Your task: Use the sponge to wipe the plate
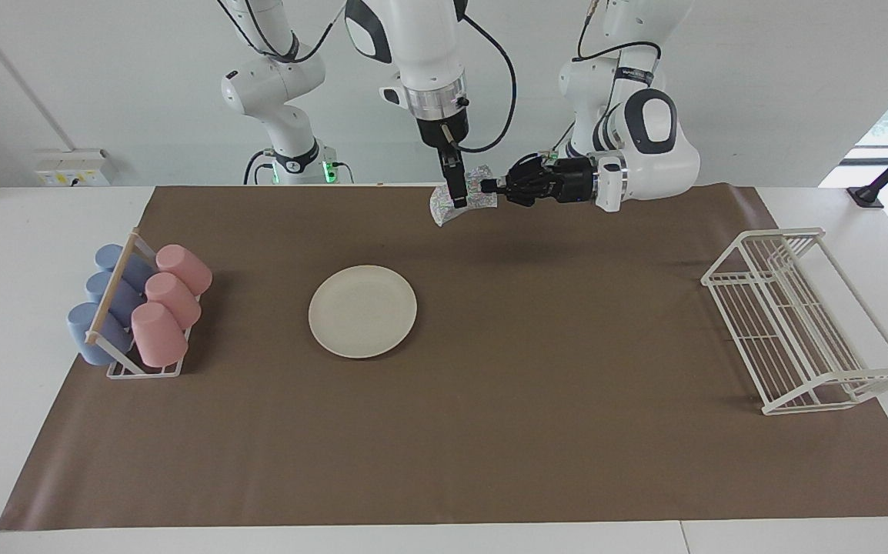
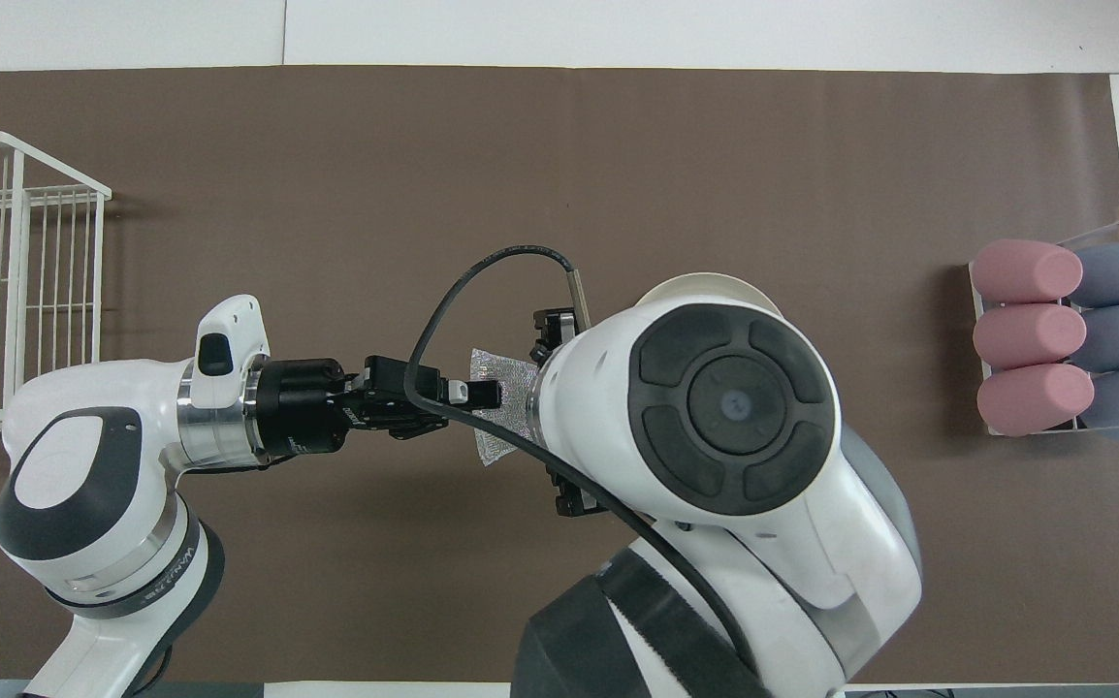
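the left gripper (image 1: 490, 185) is pinched tight on one edge of the sponge (image 1: 473, 192), its fingers lying level and pointing toward the right arm's end of the table. the glittery grey pad hangs in the air over the brown mat (image 1: 536, 346), above the middle of it, and droops at its free corner. in the overhead view the sponge (image 2: 496, 427) sits at 3 o'clock from the left fingertips (image 2: 485, 393).

the right gripper (image 1: 458, 201) comes straight down from above with its jaws spread wide, one finger (image 1: 456, 185) crossing in front of the sponge; whether it touches the pad cannot be told. in the overhead view the right arm's wrist covers most of this gripper.

the plate (image 1: 362, 311), cream-white and round, lies flat on the mat at about 7 o'clock from the sponge in the facing view, well apart from both grippers. in the overhead view only a sliver of the plate's rim (image 2: 705, 280) shows at 12 o'clock of the right wrist.

a rack of pink and blue cups (image 1: 136, 306) stands at the right arm's end of the table. a white wire rack (image 1: 798, 323) stands at the left arm's end.
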